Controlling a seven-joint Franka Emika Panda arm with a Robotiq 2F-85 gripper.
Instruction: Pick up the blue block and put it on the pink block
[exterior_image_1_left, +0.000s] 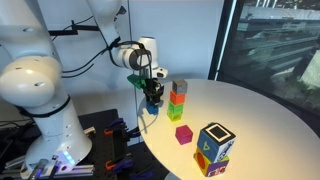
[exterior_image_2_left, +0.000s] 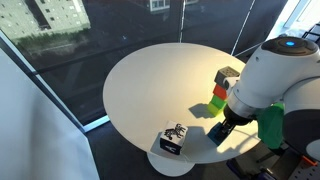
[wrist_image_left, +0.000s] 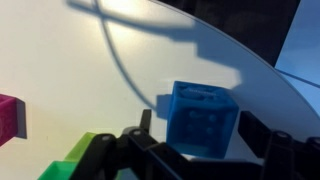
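The blue block is a small plain blue cube resting on the white table. In the wrist view it sits between my two black fingers. My gripper is open, with a finger on each side of the block and a small gap at each. In both exterior views my gripper is low over the table near its edge and hides part of the blue block. The pink block sits alone on the table, and it shows at the left edge of the wrist view.
A stack of a grey block, an orange block, a green block and a yellow-green block stands close to my gripper. A large multicoloured cube sits near the pink block. A black-and-white patterned cube sits at the table edge.
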